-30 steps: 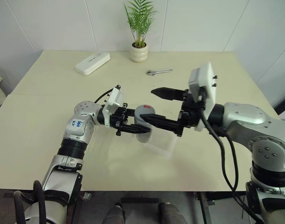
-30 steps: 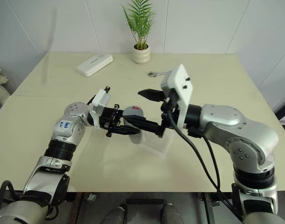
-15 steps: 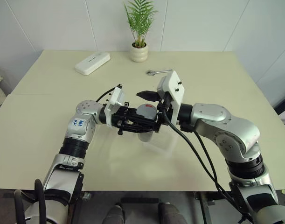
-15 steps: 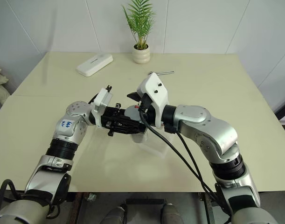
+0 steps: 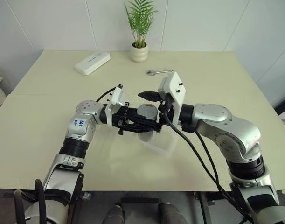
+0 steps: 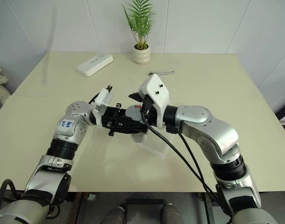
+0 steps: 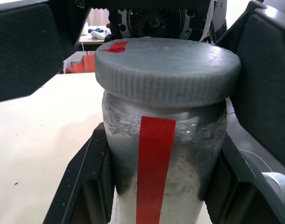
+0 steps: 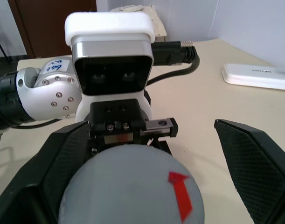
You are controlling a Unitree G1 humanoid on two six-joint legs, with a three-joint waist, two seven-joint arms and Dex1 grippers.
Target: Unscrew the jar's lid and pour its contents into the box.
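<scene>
My left gripper (image 5: 138,125) is shut on the clear jar (image 7: 156,177) with the red stripe and holds it upright above the table (image 5: 49,116). The gray lid (image 7: 168,70) with its red mark sits on the jar. My right gripper (image 5: 147,110) is open, level with the lid, one finger (image 8: 53,163) close beside it and the other finger (image 8: 254,158) standing well off it. The translucent box (image 5: 163,145) lies on the table just below and to the right of the jar. The contents cannot be made out through the cloudy glass.
At the back of the table stand a white plant pot (image 5: 139,52) and a white oblong device (image 5: 92,63). A metal wrench (image 5: 158,71) lies behind the grippers. The table's front edge runs close below the box.
My right gripper has swung in from the right, and its open fingers now straddle the lid. The left gripper and jar have stayed still.
</scene>
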